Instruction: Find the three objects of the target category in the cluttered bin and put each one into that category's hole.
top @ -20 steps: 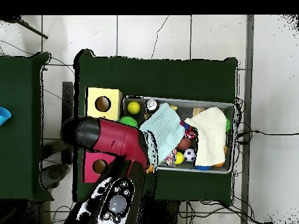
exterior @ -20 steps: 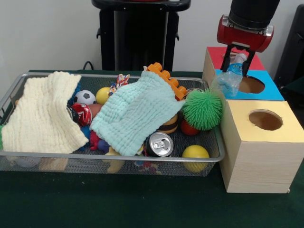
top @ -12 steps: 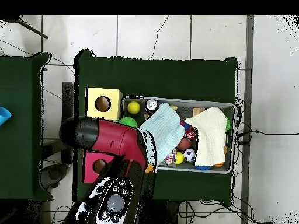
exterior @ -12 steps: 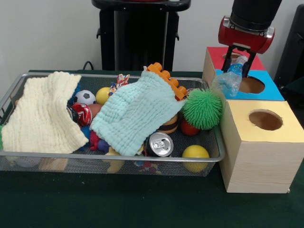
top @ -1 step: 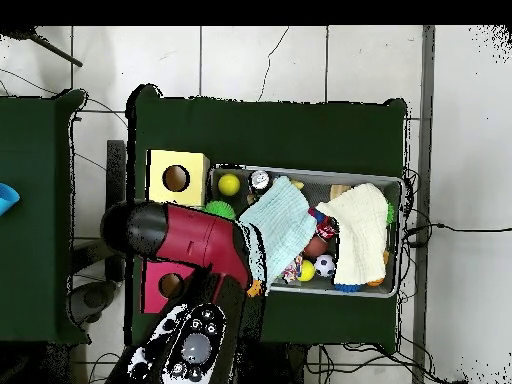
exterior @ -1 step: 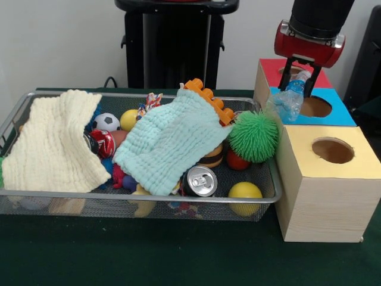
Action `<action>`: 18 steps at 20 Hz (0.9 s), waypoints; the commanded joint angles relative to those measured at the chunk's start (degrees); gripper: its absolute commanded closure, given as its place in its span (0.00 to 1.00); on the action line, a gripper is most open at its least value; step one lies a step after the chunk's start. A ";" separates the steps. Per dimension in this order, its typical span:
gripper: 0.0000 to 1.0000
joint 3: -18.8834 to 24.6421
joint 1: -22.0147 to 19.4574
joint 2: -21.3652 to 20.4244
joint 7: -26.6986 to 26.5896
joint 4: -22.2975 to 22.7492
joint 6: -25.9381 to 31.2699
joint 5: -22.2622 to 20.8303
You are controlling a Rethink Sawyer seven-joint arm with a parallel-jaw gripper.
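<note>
At the bottom of the front view lay the dark green table (exterior @ -1 step: 178,262). On it, across the lower left and centre, sat the wire bin (exterior @ -1 step: 137,205), crowded to its rim. Nearest the front edge were a silver can (exterior @ -1 step: 199,180) lying with its top toward the camera and a yellow ball (exterior @ -1 step: 245,193) in the bin's lower right corner. A cream cloth (exterior @ -1 step: 53,143) covered the left part of the bin, and a mint cloth (exterior @ -1 step: 169,140) draped over the middle, hiding much of what lay beneath. Between the two cloths showed a red ball (exterior @ -1 step: 106,143), a small soccer ball (exterior @ -1 step: 107,122) and another yellow ball (exterior @ -1 step: 128,119). An orange toy brick (exterior @ -1 step: 209,98) poked out from behind the mint cloth's upper edge, and a spiky green ball (exterior @ -1 step: 254,137) rested against the bin's right end, beside the boxes.

At the lower right stood a wooden box with a yellow top (exterior @ -1 step: 324,179) and a round hole. Behind it came the blue-topped box (exterior @ -1 step: 330,110), its hole partly showing, and farther still the red-topped box (exterior @ -1 step: 274,71).

In the upper right, the red and black arm came down, and its claw (exterior @ -1 step: 299,80) was clenched on a clear plastic bottle (exterior @ -1 step: 289,98), gripped around the middle. The bottle hung tilted above the left edge of the blue-topped box, just beside that hole.
</note>
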 commanded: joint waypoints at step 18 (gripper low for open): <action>1.00 2.36 2.27 8.80 21.61 -3.87 -6.40 1.48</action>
